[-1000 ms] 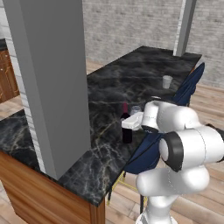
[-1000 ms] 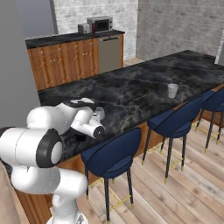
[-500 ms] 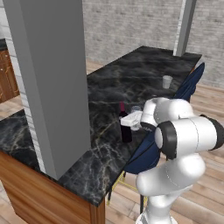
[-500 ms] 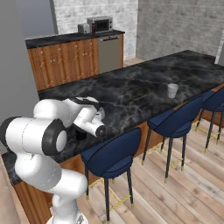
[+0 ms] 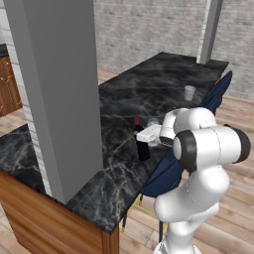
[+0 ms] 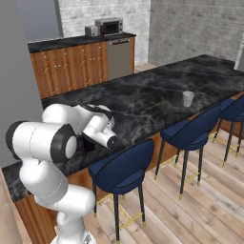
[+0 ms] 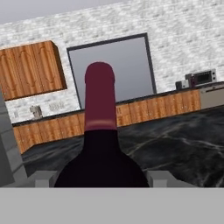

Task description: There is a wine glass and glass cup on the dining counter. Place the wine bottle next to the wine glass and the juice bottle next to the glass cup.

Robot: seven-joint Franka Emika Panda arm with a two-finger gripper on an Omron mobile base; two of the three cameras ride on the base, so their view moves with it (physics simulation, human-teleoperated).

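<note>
Left base: wine bottle [image 5: 142, 144] tilted on the counter [image 5: 149, 94], end effector [image 5: 147, 135] at its body. Glass cup [image 5: 189, 93] well beyond.
Right base: glass cup [image 6: 188, 98] far along the counter.
Hand: bottle between both fingers [image 7: 43, 178]; whether they're pinching it, can't tell.

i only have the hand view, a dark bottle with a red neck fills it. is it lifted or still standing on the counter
Observer: In the left base view the wine bottle is tilted, and its base looks to rest on the dining counter near the edge, with the end effector at its shoulder.
Operator: where's the wine glass
Observer: A small clear glass, likely the wine glass, stands just beyond the end effector, close to the bottle.
Operator: and the glass cup
Observer: The glass cup stands much farther along the counter, well apart from both.
</note>
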